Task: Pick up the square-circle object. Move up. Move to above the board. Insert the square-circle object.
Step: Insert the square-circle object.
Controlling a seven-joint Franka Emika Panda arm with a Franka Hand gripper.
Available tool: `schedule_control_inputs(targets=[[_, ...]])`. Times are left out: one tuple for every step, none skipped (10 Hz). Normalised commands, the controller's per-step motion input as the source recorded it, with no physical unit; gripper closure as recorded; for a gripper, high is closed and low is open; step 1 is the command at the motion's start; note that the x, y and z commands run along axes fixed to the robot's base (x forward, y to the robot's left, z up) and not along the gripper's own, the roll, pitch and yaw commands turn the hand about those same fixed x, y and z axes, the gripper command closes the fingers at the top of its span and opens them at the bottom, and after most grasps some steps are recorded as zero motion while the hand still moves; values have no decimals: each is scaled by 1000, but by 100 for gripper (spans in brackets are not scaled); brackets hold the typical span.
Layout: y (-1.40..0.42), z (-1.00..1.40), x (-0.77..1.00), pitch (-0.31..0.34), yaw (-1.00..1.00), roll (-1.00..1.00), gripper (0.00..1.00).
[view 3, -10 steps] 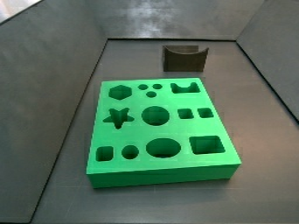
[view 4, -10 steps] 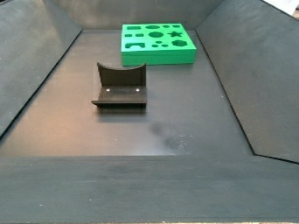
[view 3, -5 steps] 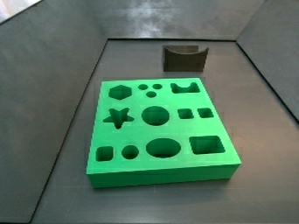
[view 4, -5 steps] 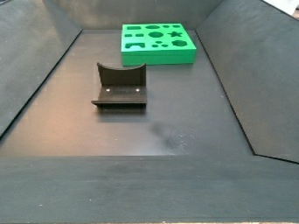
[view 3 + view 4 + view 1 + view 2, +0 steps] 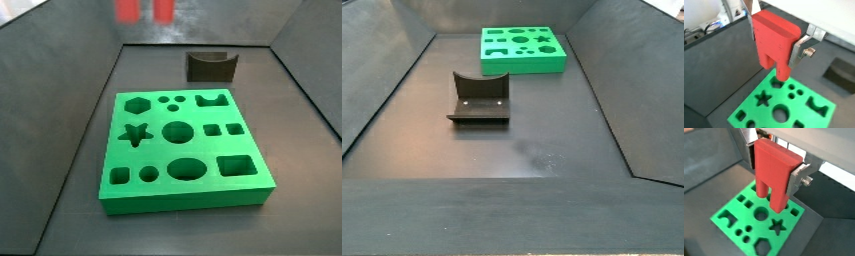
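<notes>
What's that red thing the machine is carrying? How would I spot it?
Start at the bright green board full of cut-out shapes, lying on the dark floor. Above it hangs the gripper, its silver fingers clamping a red block. It is the only red thing here, and its lower end splits into two prongs pointing down at the board.

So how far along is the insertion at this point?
Pick-up and lift look done: the tool grips the square-circle object, seen in both wrist views. Moving over the board is in hand; a side view shows red legs high at the frame's top. Lowering and inserting remain; no board hole holds it.
</notes>
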Motion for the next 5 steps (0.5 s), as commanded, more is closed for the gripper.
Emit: schedule_control_inputs(targets=[[-594, -951, -394, 0, 340, 103, 100], [-611, -909, -377, 0, 354, 106, 100], [-737, -929, -391, -26, 263, 139, 100], [-854, -1000, -226, -34, 206, 186, 100], [-729, -874, 94, 47, 0, 201, 100]])
